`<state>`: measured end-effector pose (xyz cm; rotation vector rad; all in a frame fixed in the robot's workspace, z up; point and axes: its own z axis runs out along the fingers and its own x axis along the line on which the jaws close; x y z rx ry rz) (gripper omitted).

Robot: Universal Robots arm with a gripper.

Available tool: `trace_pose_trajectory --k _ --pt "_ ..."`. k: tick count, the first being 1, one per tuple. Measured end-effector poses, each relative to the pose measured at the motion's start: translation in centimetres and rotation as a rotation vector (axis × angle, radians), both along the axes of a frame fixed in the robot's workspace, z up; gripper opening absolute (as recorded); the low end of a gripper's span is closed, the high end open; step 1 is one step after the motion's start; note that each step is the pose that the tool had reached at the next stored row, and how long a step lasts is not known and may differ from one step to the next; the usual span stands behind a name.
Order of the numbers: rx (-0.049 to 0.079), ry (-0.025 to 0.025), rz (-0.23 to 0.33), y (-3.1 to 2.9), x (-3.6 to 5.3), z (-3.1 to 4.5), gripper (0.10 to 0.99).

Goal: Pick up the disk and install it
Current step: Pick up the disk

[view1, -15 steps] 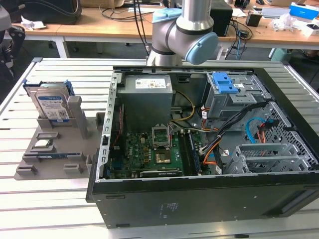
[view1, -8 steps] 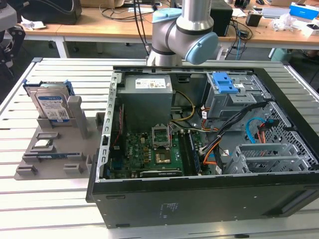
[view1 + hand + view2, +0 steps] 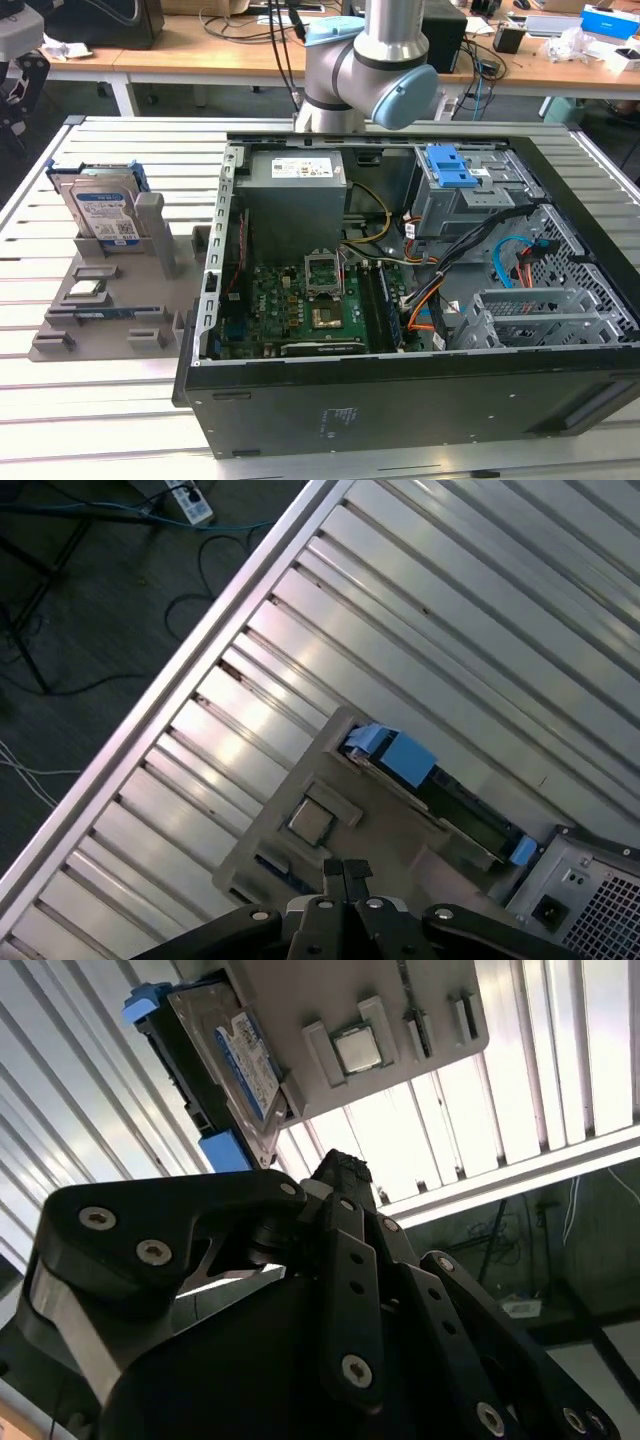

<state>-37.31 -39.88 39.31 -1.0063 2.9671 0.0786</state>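
Standing off, pre-pickup: gripper [image 3: 346,868] well clear of disk [image 3: 103,212], fingertips pinched together, nothing held.
Disk stands on edge in grey holder tray [image 3: 60,345], left of exterior frame, untouched; tray also carries CPU chip [image 3: 86,290] & memory stick [image 3: 100,312]. Open PC case [image 3: 400,405] centre-right, drive cage [image 3: 432,205] at its upper right. Judged: grasp needs jaws opened, aligned w/ disk's top edge.
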Motion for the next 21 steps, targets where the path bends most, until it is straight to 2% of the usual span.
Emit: trace_pose_trajectory --k 11,21 --pt "0.0 -0.0001 0.173 0.0 0.0 0.0 0.102" --pt "0.0 0.0 0.305 0.0 0.0 0.0 0.102"
